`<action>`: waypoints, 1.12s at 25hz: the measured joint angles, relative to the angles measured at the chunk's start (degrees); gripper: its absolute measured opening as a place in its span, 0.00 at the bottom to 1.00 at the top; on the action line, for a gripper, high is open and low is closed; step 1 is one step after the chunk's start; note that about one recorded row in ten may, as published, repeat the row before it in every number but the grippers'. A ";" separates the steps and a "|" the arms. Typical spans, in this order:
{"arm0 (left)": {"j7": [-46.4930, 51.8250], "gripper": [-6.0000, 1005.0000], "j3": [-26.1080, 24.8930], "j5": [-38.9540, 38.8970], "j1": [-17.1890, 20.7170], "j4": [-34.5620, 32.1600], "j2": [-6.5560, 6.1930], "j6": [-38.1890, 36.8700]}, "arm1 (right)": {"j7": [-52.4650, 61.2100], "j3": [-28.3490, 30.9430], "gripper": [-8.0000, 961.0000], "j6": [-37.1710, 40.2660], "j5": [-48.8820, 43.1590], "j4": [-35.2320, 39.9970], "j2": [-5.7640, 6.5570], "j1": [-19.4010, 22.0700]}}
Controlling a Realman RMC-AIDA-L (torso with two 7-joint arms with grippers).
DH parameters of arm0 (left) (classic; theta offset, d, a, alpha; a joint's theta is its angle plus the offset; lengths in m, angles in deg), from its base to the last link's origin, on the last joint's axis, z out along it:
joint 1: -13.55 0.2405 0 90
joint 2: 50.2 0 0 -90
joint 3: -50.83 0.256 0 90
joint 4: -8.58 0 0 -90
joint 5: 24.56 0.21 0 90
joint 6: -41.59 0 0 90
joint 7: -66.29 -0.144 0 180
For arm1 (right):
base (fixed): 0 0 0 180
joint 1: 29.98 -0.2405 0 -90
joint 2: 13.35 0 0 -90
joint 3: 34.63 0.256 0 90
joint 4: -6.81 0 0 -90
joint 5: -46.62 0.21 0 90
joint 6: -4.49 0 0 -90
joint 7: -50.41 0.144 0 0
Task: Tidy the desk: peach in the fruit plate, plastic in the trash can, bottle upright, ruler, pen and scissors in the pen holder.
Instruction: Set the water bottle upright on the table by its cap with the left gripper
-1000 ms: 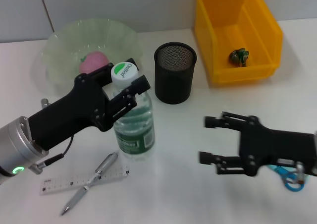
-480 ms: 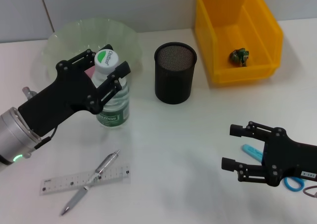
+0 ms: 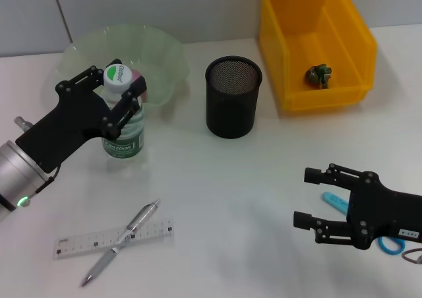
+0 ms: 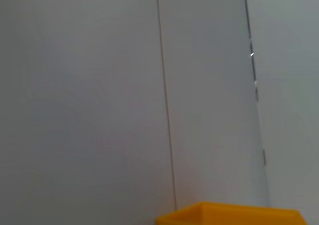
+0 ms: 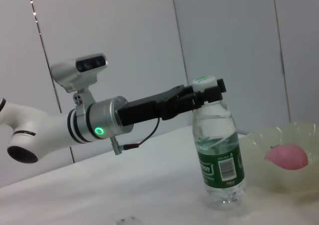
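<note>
The clear bottle (image 3: 122,128) with a green label is held upright just above the table in front of the green fruit plate (image 3: 158,51). My left gripper (image 3: 122,85) is shut on its neck just under the white cap, as the right wrist view also shows (image 5: 205,92). The pink peach (image 5: 286,155) lies in the plate. A silver pen (image 3: 123,240) lies crossed over the clear ruler (image 3: 79,244) at the front left. Blue scissors (image 3: 389,243) lie partly under my right gripper (image 3: 314,197), which hovers open at the front right. Crumpled green plastic (image 3: 320,74) sits in the yellow trash can (image 3: 359,47).
The black mesh pen holder (image 3: 233,107) stands at mid-table between the plate and the trash can. The left wrist view shows only the wall and the yellow trash can's rim (image 4: 234,216).
My left gripper carried the bottle left and back toward the plate, where it is now being lowered to the table. The right gripper drew back to the front right, then stayed still.
</note>
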 joint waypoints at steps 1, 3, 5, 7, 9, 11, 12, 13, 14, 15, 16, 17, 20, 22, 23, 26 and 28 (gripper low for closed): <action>0.00 0.45 0.00 -0.11 -0.08 0.00 0.00 0.49 | 0.00 -0.03 0.86 -0.03 0.00 -0.02 0.00 0.00; 0.03 0.45 0.00 -0.41 -0.20 0.00 -0.01 1.58 | 0.00 -0.18 0.86 -0.16 0.00 -0.12 0.00 -0.01; 0.37 0.45 0.00 -0.62 -0.36 0.08 -0.02 2.67 | -0.03 -0.28 0.86 -0.26 0.00 -0.42 0.00 -0.10; 0.71 0.45 0.00 -0.66 -0.53 0.26 -0.03 3.39 | -0.08 -0.31 0.86 -0.31 0.00 -0.77 0.00 -0.32; 0.73 0.45 0.00 -0.67 -0.55 0.42 -0.04 3.50 | -0.09 -0.32 0.86 -0.34 0.00 -1.02 0.00 -0.52; 0.73 0.45 0.00 -0.67 -0.56 0.49 -0.04 3.53 | -0.10 -0.34 0.86 -0.37 0.00 -1.21 0.00 -0.72; 0.74 0.45 0.00 -0.67 -0.57 0.55 -0.04 3.56 | -0.10 -0.35 0.86 -0.38 0.00 -1.25 0.00 -0.80; 0.74 0.45 0.00 -0.68 -0.57 0.57 -0.04 3.56 | -0.10 -0.35 0.86 -0.38 0.00 -1.27 0.00 -0.85; 0.74 0.45 0.01 -0.72 -0.56 0.58 -0.03 3.57 | -0.09 -0.37 0.86 -0.39 0.00 -1.28 0.00 -0.93; 0.76 0.45 0.04 -0.82 -0.54 0.59 -0.01 3.58 | -0.09 -0.39 0.86 -0.38 0.00 -1.29 0.00 -1.02; 0.81 0.45 0.14 -0.90 -0.55 0.60 0.00 3.61 | -0.09 -0.41 0.86 -0.39 -0.01 -1.29 0.00 -1.12; 0.92 0.45 0.30 -1.00 -0.54 0.60 0.00 3.67 | -0.09 -0.40 0.86 -0.39 -0.12 -1.29 0.00 -1.23; 1.61 0.45 0.58 -1.05 -0.65 0.61 0.02 4.34 | 0.17 -0.12 0.86 -0.41 -0.96 -1.29 0.00 -1.53; 2.15 0.45 0.64 -1.17 -0.81 0.60 0.03 4.83 | 0.25 -0.01 0.86 -0.44 -1.36 -1.32 0.00 -1.63; 2.30 0.46 0.67 -1.19 -0.83 0.59 0.03 4.90 | 0.27 -0.03 0.86 -0.45 -1.42 -1.35 0.00 -1.68; 2.36 0.47 0.71 -1.17 -0.82 0.62 0.04 4.61 | 0.29 -0.01 0.86 -0.47 -1.44 -1.37 0.00 -1.68; 2.36 0.49 0.61 -1.17 -0.82 0.62 0.04 4.02 | 0.30 -0.01 0.86 -0.47 -1.45 -1.37 0.00 -1.67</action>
